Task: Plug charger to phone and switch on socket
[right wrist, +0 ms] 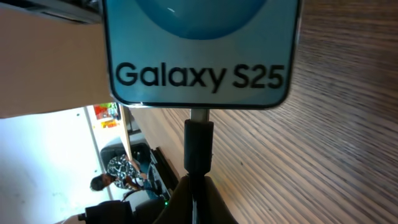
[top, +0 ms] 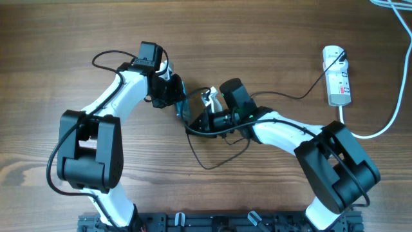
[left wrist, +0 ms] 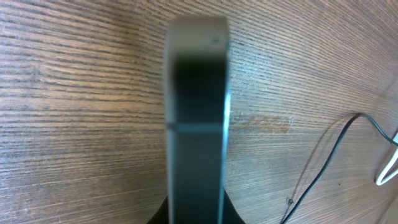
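My left gripper [top: 175, 96] is shut on the phone [top: 185, 108] and holds it above the table. In the left wrist view the phone [left wrist: 196, 124] shows edge-on, rising from the jaws [left wrist: 196, 210]. My right gripper [top: 205, 116] is shut on the charger just behind its connector. In the right wrist view the black connector [right wrist: 199, 146] meets the middle of the phone's lower edge, below the "Galaxy S25" strip [right wrist: 199, 74], with the jaws [right wrist: 196, 196] pinching the cable. The charger cable [top: 209, 164] loops on the table and runs to the white socket [top: 337, 80] at the far right.
A thick white cord [top: 386, 129] curves from the socket toward the right edge and up to the top right corner. The thin black cable also lies on the wood in the left wrist view [left wrist: 329, 155]. Both arms meet over the table's middle.
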Robot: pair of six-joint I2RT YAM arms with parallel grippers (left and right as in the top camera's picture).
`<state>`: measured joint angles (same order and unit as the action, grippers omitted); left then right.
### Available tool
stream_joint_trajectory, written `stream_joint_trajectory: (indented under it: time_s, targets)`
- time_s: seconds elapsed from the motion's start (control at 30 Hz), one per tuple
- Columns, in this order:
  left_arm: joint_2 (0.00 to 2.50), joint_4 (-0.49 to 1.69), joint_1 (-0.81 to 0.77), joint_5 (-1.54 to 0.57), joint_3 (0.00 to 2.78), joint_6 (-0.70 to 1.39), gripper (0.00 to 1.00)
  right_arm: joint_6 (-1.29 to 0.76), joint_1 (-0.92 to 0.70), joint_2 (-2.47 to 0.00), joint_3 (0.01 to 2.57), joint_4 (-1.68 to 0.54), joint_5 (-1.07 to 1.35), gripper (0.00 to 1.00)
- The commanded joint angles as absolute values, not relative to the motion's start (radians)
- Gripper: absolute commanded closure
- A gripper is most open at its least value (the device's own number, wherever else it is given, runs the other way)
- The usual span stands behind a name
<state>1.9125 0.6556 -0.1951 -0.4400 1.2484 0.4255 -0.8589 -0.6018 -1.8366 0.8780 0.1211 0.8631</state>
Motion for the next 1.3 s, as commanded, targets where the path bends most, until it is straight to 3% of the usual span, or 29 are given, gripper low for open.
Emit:
stream_joint_trajectory:
  time_s: [0.0, 0.57, 0.97, 1.0, 1.07, 1.13, 1.27]
  targets:
    - [1.911, 0.665, -0.199, -0.478, 1.264, 0.435, 0.96, -0.894, -0.598, -1.859, 0.877, 0.169, 0.835, 0.96]
    - [1.911, 0.666, -0.198, -0.489, 1.264, 0.423, 0.96, -0.712, -0.546, -1.859, 0.877, 0.241, 0.870, 0.96]
    - [1.911, 0.666, -0.198, -0.590, 1.264, 0.397, 0.96, -0.705, -0.533, -1.859, 0.877, 0.235, 0.801, 0.96]
    - [1.911, 0.666, -0.198, -0.590, 1.264, 0.397, 0.96, -0.685, -0.527, -1.859, 0.877, 0.235, 0.802, 0.95]
    - [1.911, 0.665, -0.198, -0.590, 1.264, 0.395, 0.96, -0.657, -0.490, -1.852, 0.877, 0.231, 0.843, 0.73]
    - [1.911, 0.658, -0.198, -0.591, 1.264, 0.369, 0.96, -0.654, -0.440, -1.822, 0.877, 0.224, 0.927, 0.60]
    - [1.911, 0.631, -0.198, -0.661, 1.264, 0.283, 0.96, -0.577, -0.403, -1.678, 0.877, 0.074, 0.916, 0.60]
